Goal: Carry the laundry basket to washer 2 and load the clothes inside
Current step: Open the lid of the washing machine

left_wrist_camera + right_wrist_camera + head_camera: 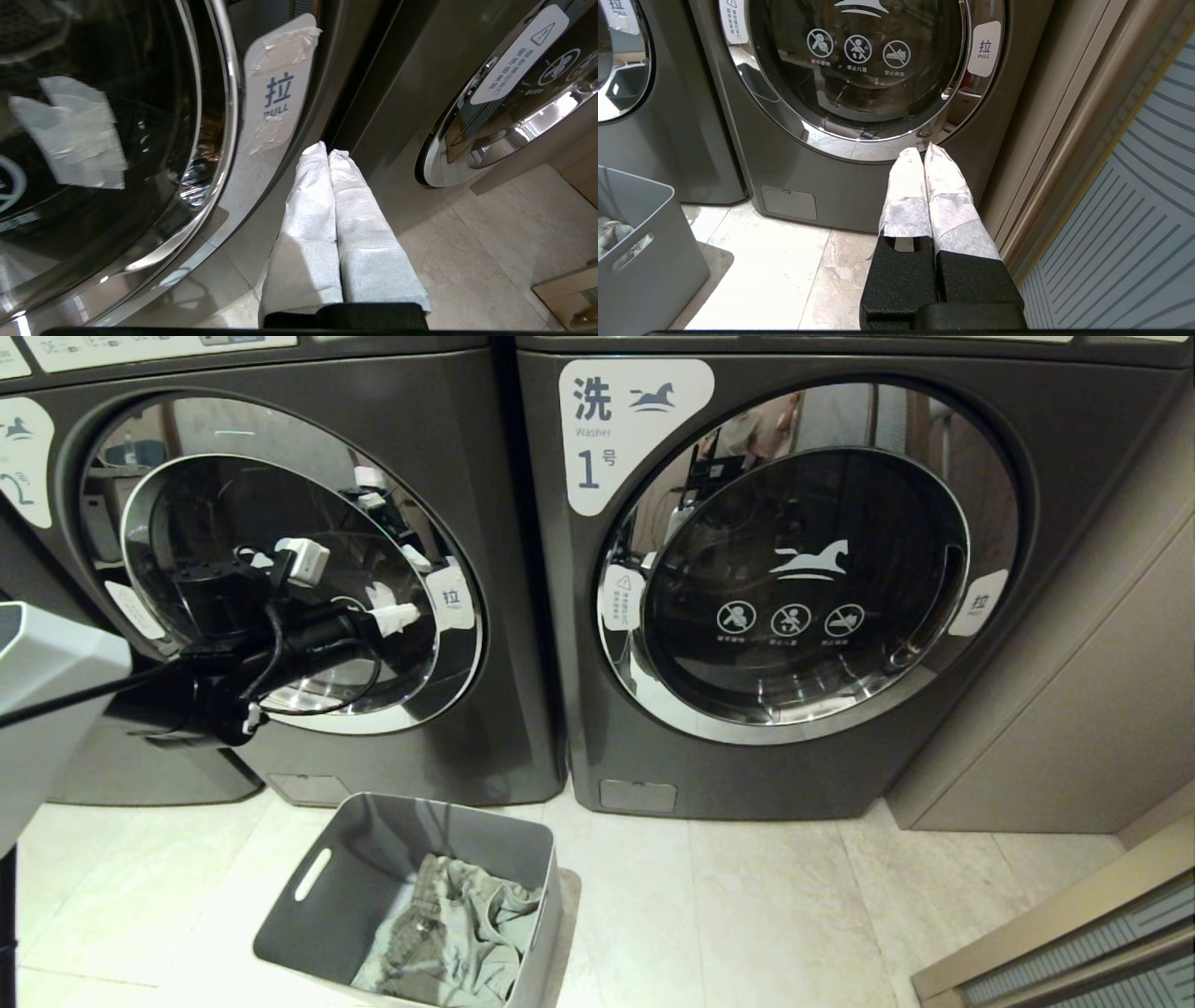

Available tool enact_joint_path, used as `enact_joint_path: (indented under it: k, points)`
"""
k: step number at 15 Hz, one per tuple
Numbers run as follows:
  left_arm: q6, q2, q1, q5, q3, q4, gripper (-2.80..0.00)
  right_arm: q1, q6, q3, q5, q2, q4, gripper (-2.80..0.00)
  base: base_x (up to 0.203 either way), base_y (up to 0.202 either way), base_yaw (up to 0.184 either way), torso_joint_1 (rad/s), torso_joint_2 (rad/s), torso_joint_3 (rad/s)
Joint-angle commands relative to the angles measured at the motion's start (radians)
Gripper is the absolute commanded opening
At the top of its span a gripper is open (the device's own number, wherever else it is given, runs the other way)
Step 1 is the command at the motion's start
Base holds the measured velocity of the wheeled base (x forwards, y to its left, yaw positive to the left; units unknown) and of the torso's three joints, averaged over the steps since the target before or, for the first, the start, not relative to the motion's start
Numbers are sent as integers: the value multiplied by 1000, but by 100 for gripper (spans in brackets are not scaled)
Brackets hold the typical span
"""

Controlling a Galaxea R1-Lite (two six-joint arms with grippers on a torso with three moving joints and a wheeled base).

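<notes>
The grey laundry basket [373,859] stands on the floor in front of the left machine, with the pale green-grey clothes [448,933] heaped inside. Washer 2 [495,523] is the left machine and its round door is closed. My left gripper [411,613] is raised in front of that door, shut and empty, its white-wrapped tips just below the door's PULL label [275,88]. In the left wrist view the left gripper [327,151] points at the dark gap between the machines. My right gripper [923,151] is shut and empty, raised before the right machine.
Washer 1 [840,569] stands to the right with its door closed. A beige wall panel [1074,691] runs beside it, and a ribbed panel [1134,233] lies at the far right. The basket [640,233] sits left of my right gripper on pale floor tiles [766,915].
</notes>
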Motion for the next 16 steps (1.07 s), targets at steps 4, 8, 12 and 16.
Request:
enact_joint_path:
  k: [4,8,12,16]
  points:
    - [6,22,-4,10,-3,-20,-280,0,0,40,0,2,-2,-280,0,0,0,0,0,0]
    - [4,24,-6,89,-2,-52,-280,0,0,40,0,2,-2,-280,0,0,0,0,0,0]
    - [2,9,4,119,-1,-68,-280,0,0,40,0,2,-2,-280,0,0,0,0,0,0]
    - [0,-10,46,167,64,-85,-280,2,0,40,0,2,-2,-280,0,0,0,0,0,0]
